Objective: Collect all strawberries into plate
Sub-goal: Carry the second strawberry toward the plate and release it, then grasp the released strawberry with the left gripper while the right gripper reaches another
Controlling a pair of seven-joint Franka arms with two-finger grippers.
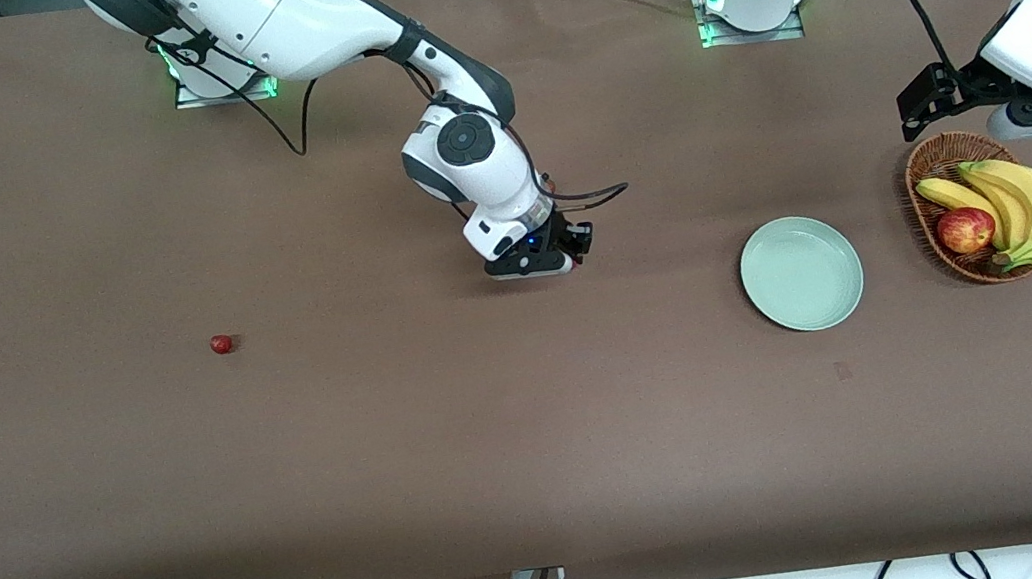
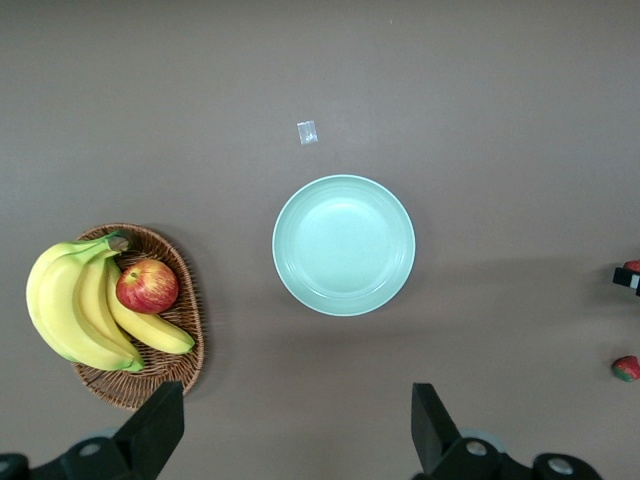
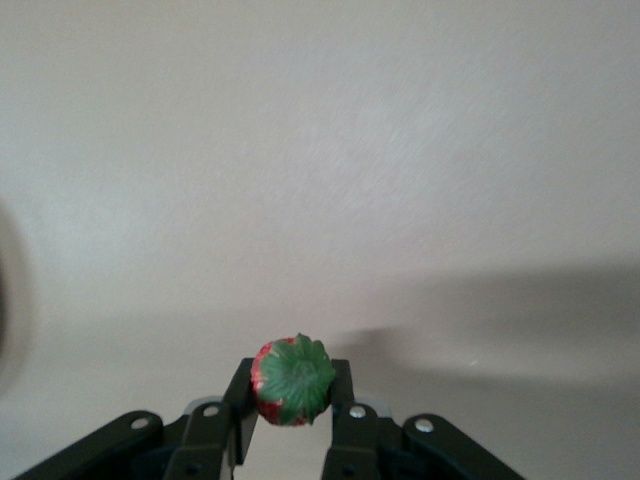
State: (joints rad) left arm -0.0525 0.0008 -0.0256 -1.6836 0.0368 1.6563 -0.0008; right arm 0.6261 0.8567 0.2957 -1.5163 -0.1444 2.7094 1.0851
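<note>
My right gripper (image 1: 573, 249) is low over the middle of the table, shut on a strawberry (image 3: 292, 380) whose green cap faces the right wrist camera. A second strawberry (image 1: 221, 344) lies on the table toward the right arm's end. A third strawberry (image 2: 626, 368) lies on the table at the edge of the left wrist view; the right arm hides it in the front view. The mint-green plate (image 1: 802, 275) is empty and also shows in the left wrist view (image 2: 343, 245). My left gripper (image 1: 922, 103) is open and empty, held high above the basket's end of the table (image 2: 297, 430).
A brown wicker basket (image 1: 937, 160) with bananas (image 1: 1029, 202) and a red apple (image 1: 965, 229) stands beside the plate toward the left arm's end. A small scrap (image 1: 843, 371) lies on the brown table nearer the front camera than the plate.
</note>
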